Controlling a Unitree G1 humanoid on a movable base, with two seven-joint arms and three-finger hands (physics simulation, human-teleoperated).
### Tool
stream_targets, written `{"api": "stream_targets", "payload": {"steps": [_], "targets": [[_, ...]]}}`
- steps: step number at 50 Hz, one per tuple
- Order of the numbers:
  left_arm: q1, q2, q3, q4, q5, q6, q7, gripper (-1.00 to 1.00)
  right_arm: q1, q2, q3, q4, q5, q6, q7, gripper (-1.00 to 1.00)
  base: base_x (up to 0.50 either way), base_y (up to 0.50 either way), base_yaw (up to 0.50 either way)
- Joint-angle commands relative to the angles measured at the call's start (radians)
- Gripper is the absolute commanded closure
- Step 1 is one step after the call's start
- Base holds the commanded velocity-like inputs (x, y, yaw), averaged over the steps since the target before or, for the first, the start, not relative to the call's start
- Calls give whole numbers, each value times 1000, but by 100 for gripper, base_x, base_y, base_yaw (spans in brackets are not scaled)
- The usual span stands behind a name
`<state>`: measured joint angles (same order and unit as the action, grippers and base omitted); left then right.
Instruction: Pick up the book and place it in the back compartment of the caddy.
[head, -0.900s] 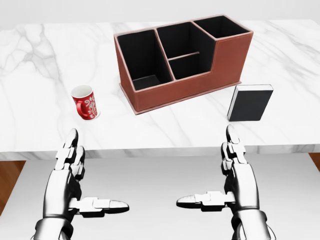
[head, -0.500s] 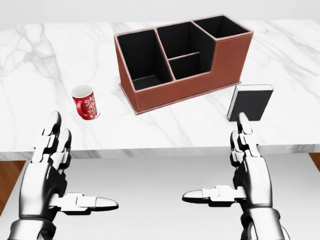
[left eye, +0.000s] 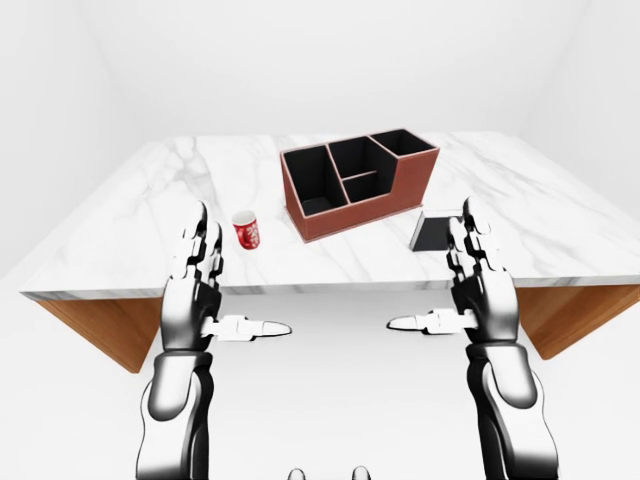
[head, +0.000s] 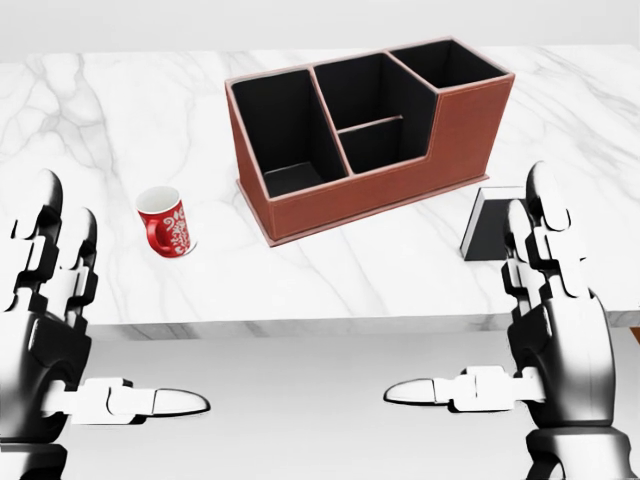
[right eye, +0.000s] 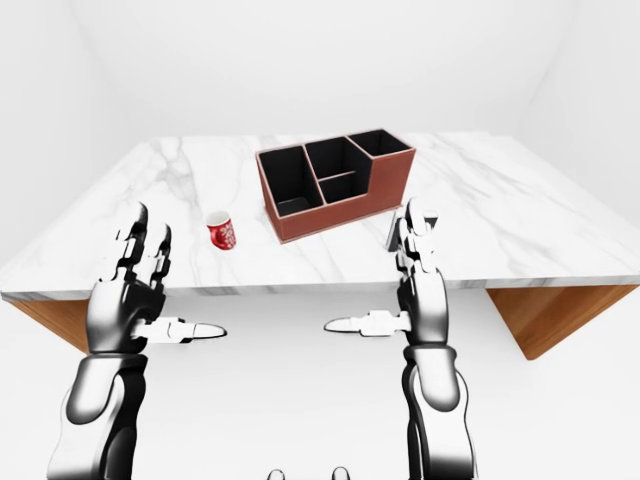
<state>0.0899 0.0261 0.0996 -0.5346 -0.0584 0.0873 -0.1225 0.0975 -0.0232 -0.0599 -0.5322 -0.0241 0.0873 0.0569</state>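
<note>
The book (head: 488, 222) lies partly hidden behind the right hand's fingers (head: 545, 215).

Reddish-brown leather caddy (head: 400, 170) with black interior; beside it, a red white-patterned mug (head: 166, 222) and black book (head: 490, 224) on white grey-veined marble table (head: 120, 120).

place: bare simulated room | cues: plain white walls, marble table (left eye: 120, 235), desk caddy (head: 370, 130), mug (head: 165, 222)
</note>
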Motion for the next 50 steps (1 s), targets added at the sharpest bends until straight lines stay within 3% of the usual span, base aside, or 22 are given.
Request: {"api": "stream_targets", "payload": {"steps": [1, 34, 46, 50], "targets": [[0, -1, 5, -23, 1, 0, -5, -100, 22, 4, -21, -131, -23, 0, 39, -100, 50, 0, 0], [2, -2, 14, -46, -1, 0, -4, -100, 14, 8, -34, -159, -45, 0, 37, -100, 50, 0, 0], [2, -2, 11, -43, 1, 0, -4, -100, 6, 5, -16, -143, -87, 0, 11, -100, 3, 0, 0], [6, -3, 7, -46, 3, 0, -4, -100, 26, 7, -14, -159, -56, 0, 56, -100, 0, 0, 0]]}}
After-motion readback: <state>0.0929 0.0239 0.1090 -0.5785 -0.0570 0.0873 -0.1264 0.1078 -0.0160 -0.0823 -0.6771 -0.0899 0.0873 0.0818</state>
